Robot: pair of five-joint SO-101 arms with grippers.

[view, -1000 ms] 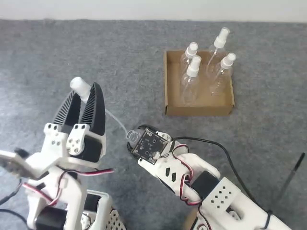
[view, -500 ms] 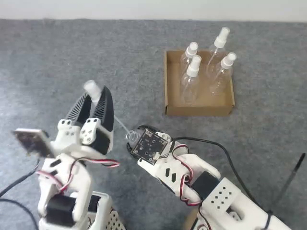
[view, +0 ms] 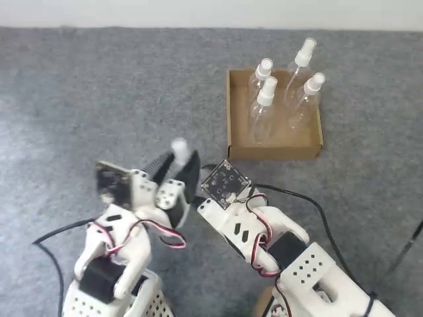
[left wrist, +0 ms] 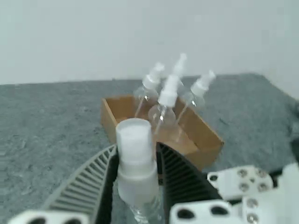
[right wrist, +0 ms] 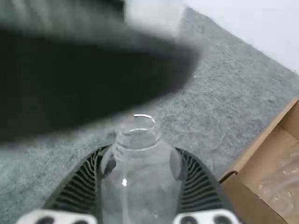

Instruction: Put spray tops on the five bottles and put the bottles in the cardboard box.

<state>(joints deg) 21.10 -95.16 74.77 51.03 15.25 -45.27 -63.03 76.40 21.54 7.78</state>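
A white spray top [left wrist: 134, 140] stands upright between the black fingers of my left gripper [left wrist: 136, 156], which is shut on it. In the high view this spray top [view: 180, 146] sits right beside my right arm's wrist [view: 225, 182], just left of the box. My right gripper [right wrist: 141, 156] is shut on a clear bottle [right wrist: 140, 186] with a bare, open neck. The left gripper's dark finger [right wrist: 93, 70] hangs close above that neck. The cardboard box [view: 274, 150] holds several capped bottles [view: 262, 109].
Grey carpet covers the table. The box's near wall [right wrist: 261, 186] lies close beyond the held bottle. A thin dark rod [view: 403, 247] lies at the right edge. Black cables [view: 310, 205] trail from the right arm.
My left arm has swung right and lower with the spray top, from the open carpet to just above the bottle in the right gripper. The right wrist has shifted slightly toward the box.
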